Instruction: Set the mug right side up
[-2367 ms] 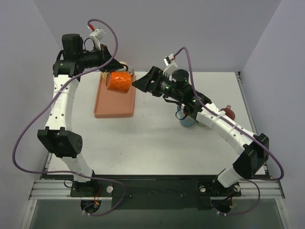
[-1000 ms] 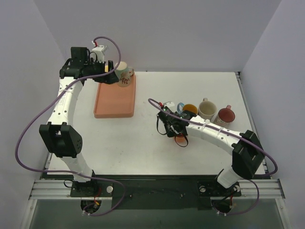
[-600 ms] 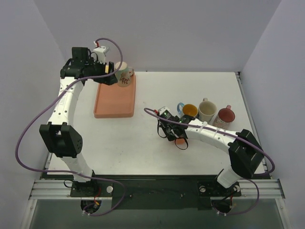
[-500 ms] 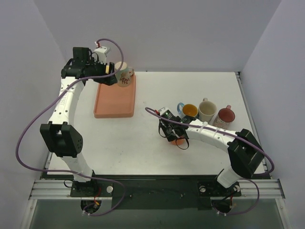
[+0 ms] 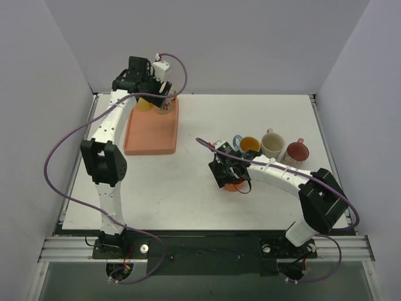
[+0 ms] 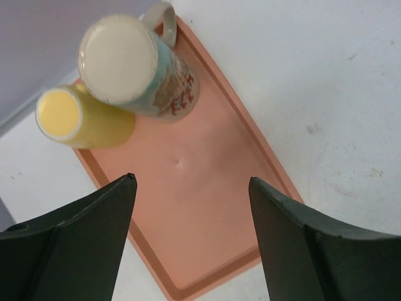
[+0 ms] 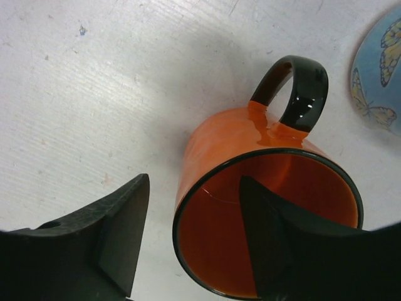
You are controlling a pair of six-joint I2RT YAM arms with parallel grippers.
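Observation:
The orange mug (image 7: 235, 141) with a black handle stands mouth up on the white table (image 5: 188, 188); in the top view the same orange mug (image 5: 236, 185) is near the table's middle. My right gripper (image 7: 194, 188) is open and straddles the mug's wall, one finger inside and one outside, with a gap showing. On the far end of the salmon tray (image 6: 207, 213) a floral mug (image 6: 172, 94) and a yellow mug (image 6: 100, 125) stand base up. My left gripper (image 6: 192, 180) hangs open above the tray, holding nothing.
A blue butterfly mug (image 5: 249, 145), a cream mug (image 5: 272, 144) and a red mug (image 5: 296, 151) stand upright in a row just behind the orange mug. The tray (image 5: 150, 135) lies at the table's far left, near the back wall.
My right gripper has opened and let go of the orange mug's wall; the mug stays upright. The left arm has swung right, over the tray's far end.

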